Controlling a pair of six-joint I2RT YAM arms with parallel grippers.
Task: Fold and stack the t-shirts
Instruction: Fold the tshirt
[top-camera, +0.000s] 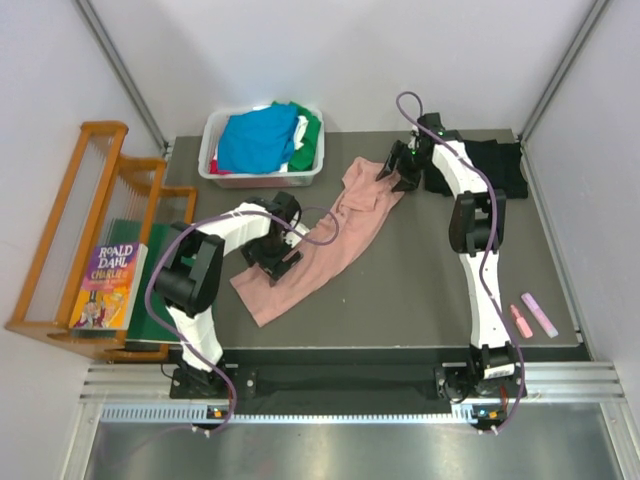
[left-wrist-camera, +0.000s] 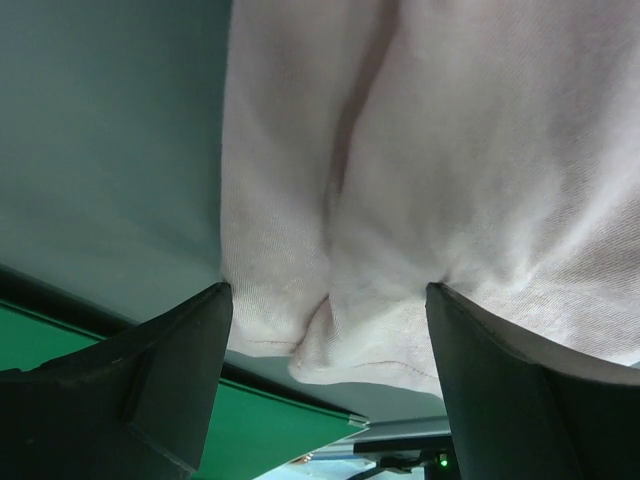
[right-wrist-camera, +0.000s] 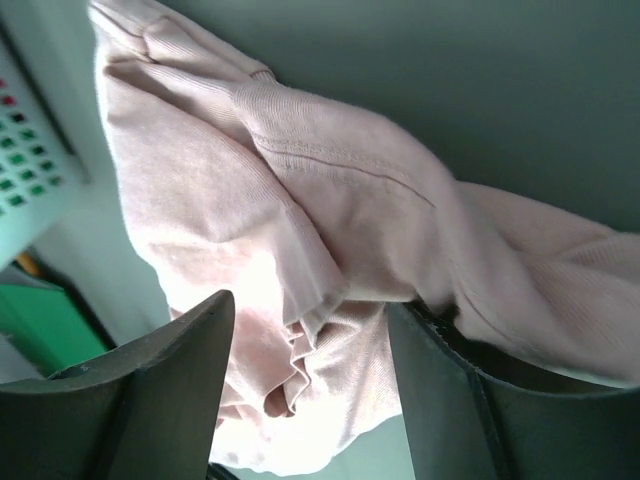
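Observation:
A dusty-pink t-shirt (top-camera: 350, 225) lies stretched in a crumpled diagonal band across the dark table (top-camera: 420, 290). My left gripper (top-camera: 272, 255) stands over its lower left part. In the left wrist view that gripper (left-wrist-camera: 328, 300) is open, and a hemmed edge of the pink shirt (left-wrist-camera: 450, 150) sits loose between the wide fingers. My right gripper (top-camera: 400, 172) is at the shirt's far right corner. Its wrist view shows the gripper (right-wrist-camera: 310, 305) open, with bunched pink cloth (right-wrist-camera: 250, 180) between the fingers and draped over the right one. A black t-shirt (top-camera: 490, 165) lies at the back right.
A white bin (top-camera: 212, 150) at the back holds blue, green and white shirts. Left of the table stand a wooden rack (top-camera: 60, 240), a book (top-camera: 108, 285) and a green board (top-camera: 155, 250). Two pink markers (top-camera: 532, 315) lie near the right front edge.

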